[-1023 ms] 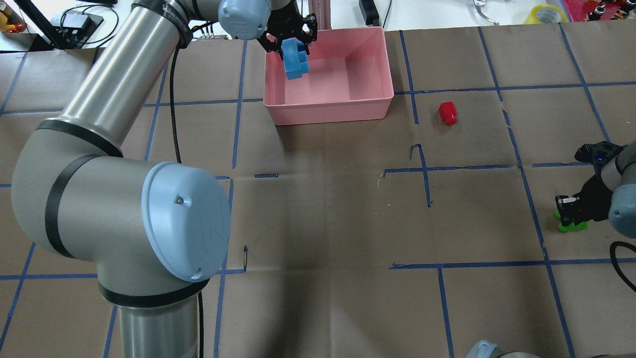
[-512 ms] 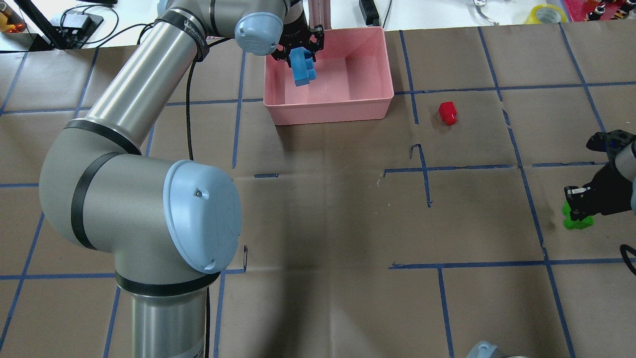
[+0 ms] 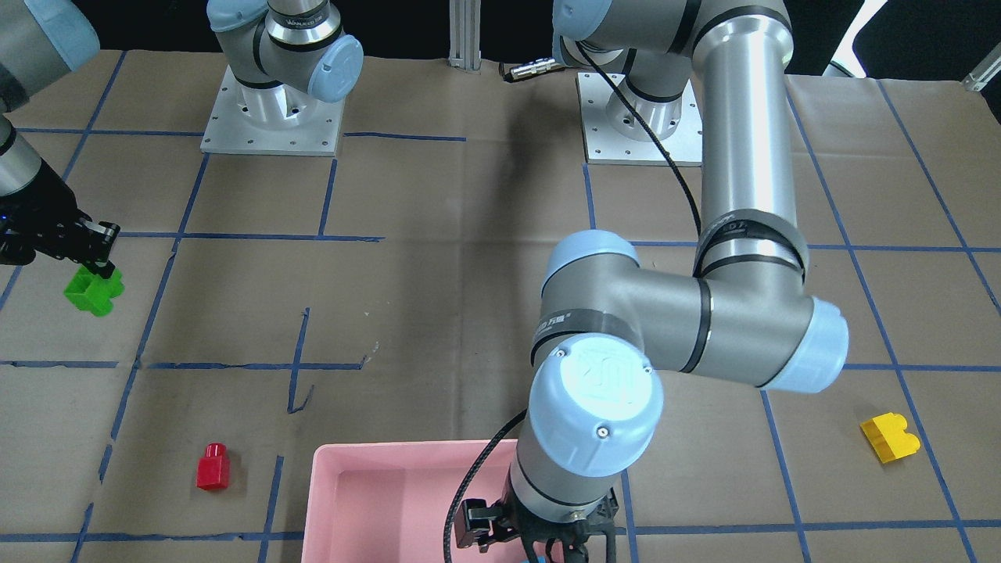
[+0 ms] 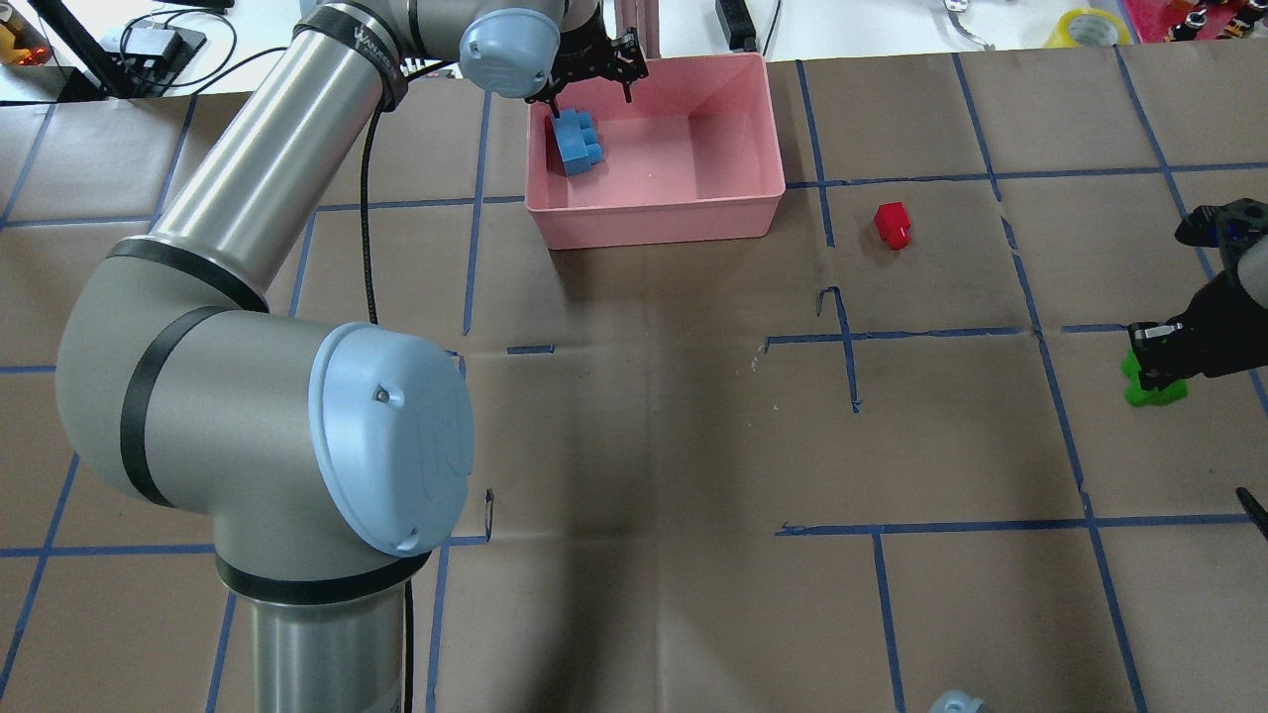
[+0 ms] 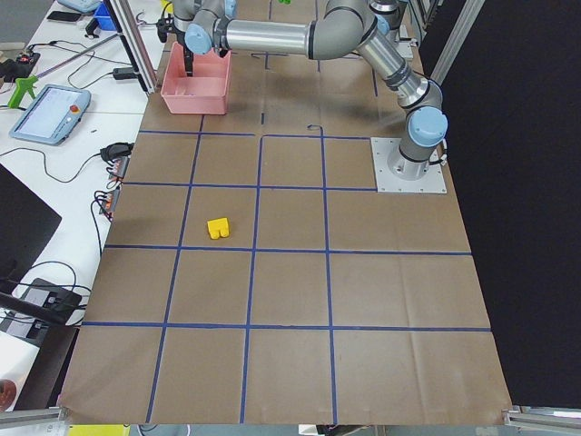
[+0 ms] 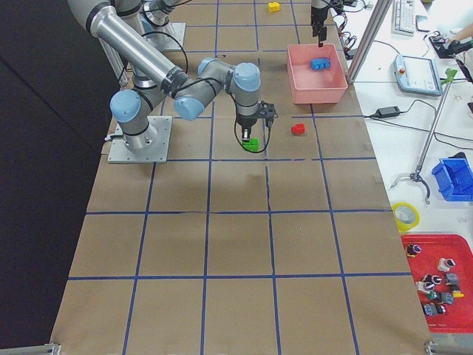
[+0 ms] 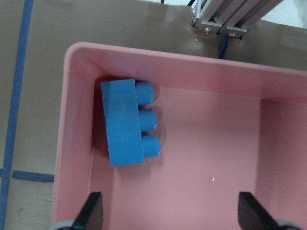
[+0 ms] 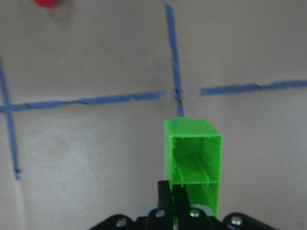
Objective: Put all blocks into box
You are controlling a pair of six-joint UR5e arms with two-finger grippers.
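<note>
**One brick in the box, three are left**

Front-facing view: the yellow two-stud plastic brick (image 3: 890, 438) and the small red one-stud plastic brick (image 3: 213, 467) lie on the brown paper-covered bench (image 3: 438, 313). Both are apart from the shallow pink plastic box (image 3: 319, 500). The right tool (image 3: 100, 262) holds up the green two-stud plastic brick (image 3: 94, 291).

Overhead view: the light blue three-stud plastic brick (image 4: 577, 145) lies inside the box, near a corner, and the left tool (image 4: 591, 99) hangs above it. Half a second before, this tool held the blue brick over the box; now it has let it go. The right tool and the green brick are farther from the robot than before.

Left wrist view: the left tool is wide open and empty. The blue brick lies on its side against the box wall.

Right wrist view: the right tool is almost closed and seems to pinch a wall of the green brick, whose hollow underside faces the camera.

I judge that one brick of four is done.
</note>
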